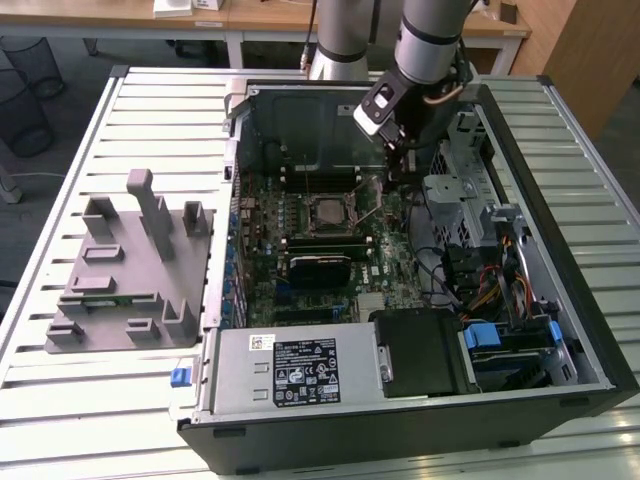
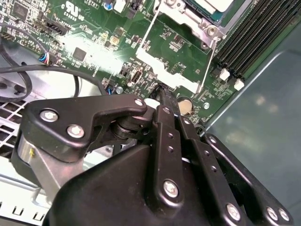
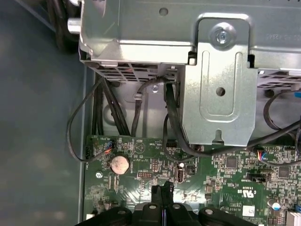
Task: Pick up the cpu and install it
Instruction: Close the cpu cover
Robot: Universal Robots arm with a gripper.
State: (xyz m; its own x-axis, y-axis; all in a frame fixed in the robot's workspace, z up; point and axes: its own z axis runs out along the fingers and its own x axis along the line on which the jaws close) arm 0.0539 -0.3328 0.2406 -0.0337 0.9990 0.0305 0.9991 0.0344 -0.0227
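The cpu (image 2: pixel 214 5) lies in its socket (image 2: pixel 209 29). Our end effector (image 1: pixel 390 172), at its 2 o'clock in the exterior view, is pressed together, maybe for pushing.

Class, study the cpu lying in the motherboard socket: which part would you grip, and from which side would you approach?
Grip the cpu by two opposite edges, coming straight down from above. It lies flat, silvery top up, inside the metal frame, so a sideways approach looks blocked and only its rim offers a hold.
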